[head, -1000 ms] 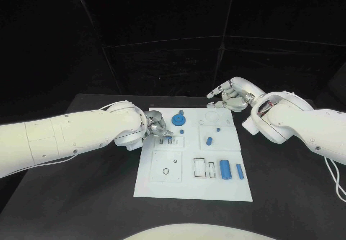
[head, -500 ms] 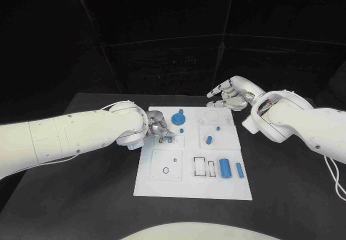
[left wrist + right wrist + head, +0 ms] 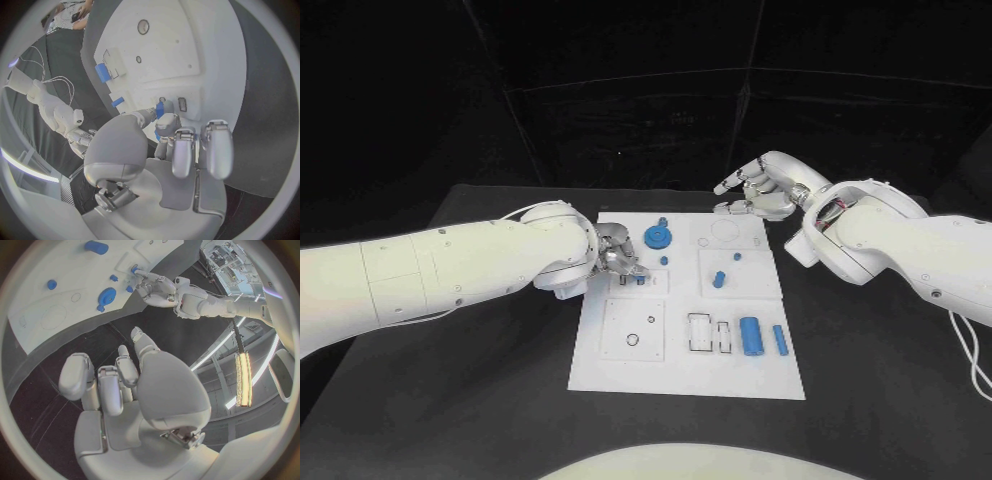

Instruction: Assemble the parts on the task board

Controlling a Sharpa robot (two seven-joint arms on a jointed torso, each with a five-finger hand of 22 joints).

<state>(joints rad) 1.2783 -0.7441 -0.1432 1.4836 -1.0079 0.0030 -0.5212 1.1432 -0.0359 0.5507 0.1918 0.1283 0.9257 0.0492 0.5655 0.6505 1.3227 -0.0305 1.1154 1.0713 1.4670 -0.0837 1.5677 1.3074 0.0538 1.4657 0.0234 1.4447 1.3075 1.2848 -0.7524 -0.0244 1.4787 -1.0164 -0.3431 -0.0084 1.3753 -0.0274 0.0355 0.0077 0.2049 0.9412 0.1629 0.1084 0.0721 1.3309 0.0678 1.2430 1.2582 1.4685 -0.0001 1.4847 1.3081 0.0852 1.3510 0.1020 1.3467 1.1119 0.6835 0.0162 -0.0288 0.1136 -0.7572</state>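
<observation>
The white task board (image 3: 678,365) lies mid-table. My left hand (image 3: 617,262) hovers at the board's left edge and pinches a small blue part (image 3: 160,109) between thumb and a finger, right over two small rectangular slots (image 3: 182,104). On the board sit a blue gear (image 3: 658,238), a blue peg (image 3: 718,279), a large blue cylinder (image 3: 751,335) and a slimmer one (image 3: 780,341). My right hand (image 3: 759,192) hangs past the board's far edge, fingers apart and holding nothing. The right wrist view shows the board (image 3: 62,285), the gear (image 3: 107,294) and my left hand (image 3: 156,287).
Two narrow rectangular recesses (image 3: 710,334) lie beside the cylinders, and a round hole (image 3: 633,342) is in the near-left panel. A round recess (image 3: 726,235) lies at the far right of the board. Black table (image 3: 473,400) surrounds the board.
My left hand has eased slightly toward the small slots with the blue part in it. The right hand has stayed where it was.
</observation>
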